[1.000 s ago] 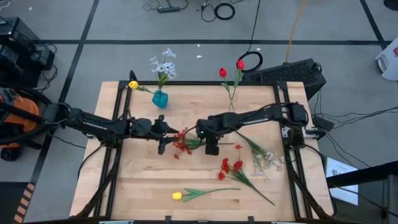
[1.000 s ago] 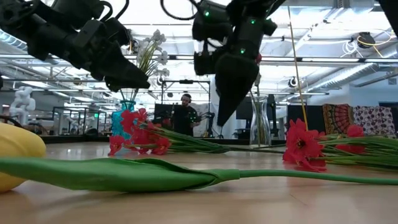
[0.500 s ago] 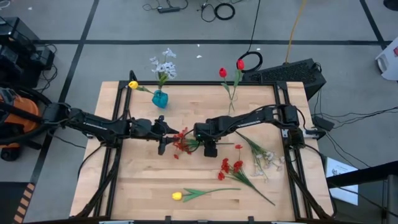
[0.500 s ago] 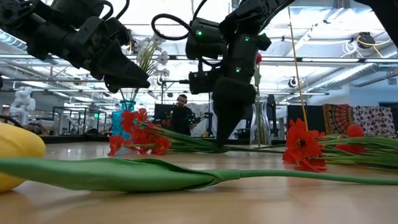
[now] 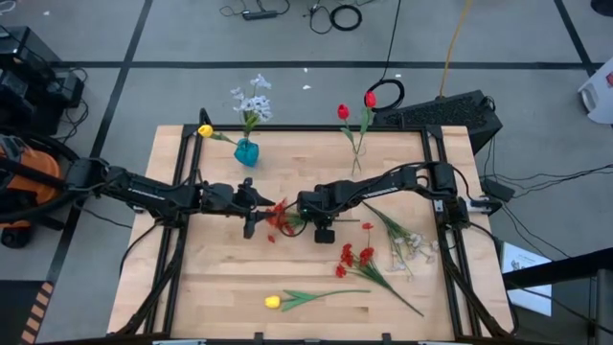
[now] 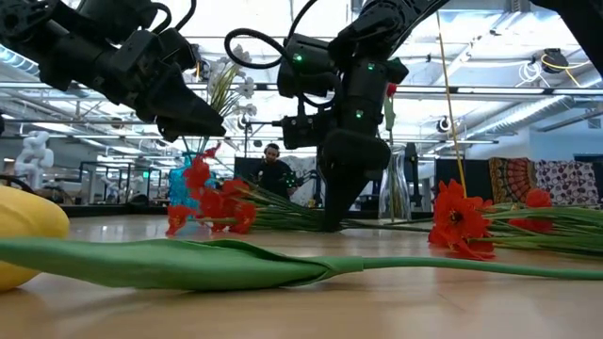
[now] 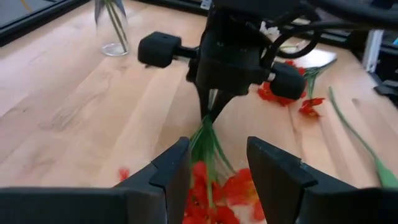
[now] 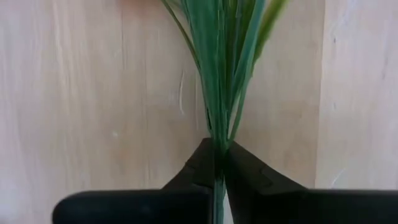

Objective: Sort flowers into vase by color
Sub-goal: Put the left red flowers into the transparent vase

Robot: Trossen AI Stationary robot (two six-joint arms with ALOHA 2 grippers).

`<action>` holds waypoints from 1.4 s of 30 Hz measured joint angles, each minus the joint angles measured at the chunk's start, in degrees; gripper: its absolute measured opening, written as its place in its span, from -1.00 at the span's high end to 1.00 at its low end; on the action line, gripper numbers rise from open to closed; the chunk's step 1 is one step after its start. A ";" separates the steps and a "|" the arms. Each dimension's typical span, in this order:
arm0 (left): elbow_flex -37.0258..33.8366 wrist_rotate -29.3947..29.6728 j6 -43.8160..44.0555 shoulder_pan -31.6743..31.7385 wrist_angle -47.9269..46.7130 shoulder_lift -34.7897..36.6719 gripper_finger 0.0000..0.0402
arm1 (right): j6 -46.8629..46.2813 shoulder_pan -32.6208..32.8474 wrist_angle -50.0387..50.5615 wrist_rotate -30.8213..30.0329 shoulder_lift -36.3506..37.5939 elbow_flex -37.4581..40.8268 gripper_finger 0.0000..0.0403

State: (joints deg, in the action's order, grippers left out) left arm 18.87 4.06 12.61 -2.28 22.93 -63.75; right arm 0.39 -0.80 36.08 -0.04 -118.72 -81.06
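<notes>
Risk first: thin stems could slip or splay out of the pinch on lift, since grip sits low on stem end w/ heavy blossoms far out; blossoms could also snag on left gripper (image 5: 257, 203), which hovers just beside them.

Red flower bunch (image 5: 280, 218) lying mid-table, blossoms toward left gripper, stems running to right gripper (image 5: 322, 226). Right fingers (image 8: 200, 167) clenched on the green stems (image 8: 219, 74), which pass straight between the pads at the tips, per right wrist view. Left fingers (image 7: 171, 171) spread apart, nothing between them; blossoms just ahead of and below the gap, not touching as far as can be told.

Relative to the bunch: blue vase (image 5: 246, 152) w/ white flowers at far-left edge, clear vase (image 5: 356, 158) w/ red flowers at far edge, more red flowers (image 5: 356, 257) nearer front-right, yellow tulip (image 5: 274, 302) at front edge.

Judgement: pickup in progress, sorting roughly partway.
</notes>
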 joint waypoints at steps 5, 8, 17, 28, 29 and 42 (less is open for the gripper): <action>0.00 1.77 -5.65 0.00 0.26 0.00 0.19 | -4.06 0.00 2.32 0.01 0.22 0.00 0.97; 0.00 2.44 -5.47 0.00 0.27 0.00 0.19 | -4.41 0.08 4.23 -0.02 1.12 0.32 0.98; 0.02 2.46 -5.52 0.00 0.34 0.00 0.19 | -4.61 -1.11 4.79 -0.12 14.33 3.44 0.98; 0.02 2.44 -5.97 0.00 0.36 0.00 0.19 | -16.47 -2.51 -3.85 -15.03 50.26 28.67 0.98; 0.02 2.42 -5.98 0.00 0.36 0.00 0.19 | -17.37 -2.51 -6.69 -16.95 53.78 31.54 0.98; 0.02 2.44 -5.95 0.00 0.67 0.00 0.19 | -1.91 -8.08 -71.80 -23.53 75.06 60.67 0.98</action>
State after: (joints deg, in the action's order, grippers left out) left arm 18.90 6.50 6.66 -2.28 23.59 -63.75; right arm -1.52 -8.88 -35.72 -23.56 -43.66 -20.38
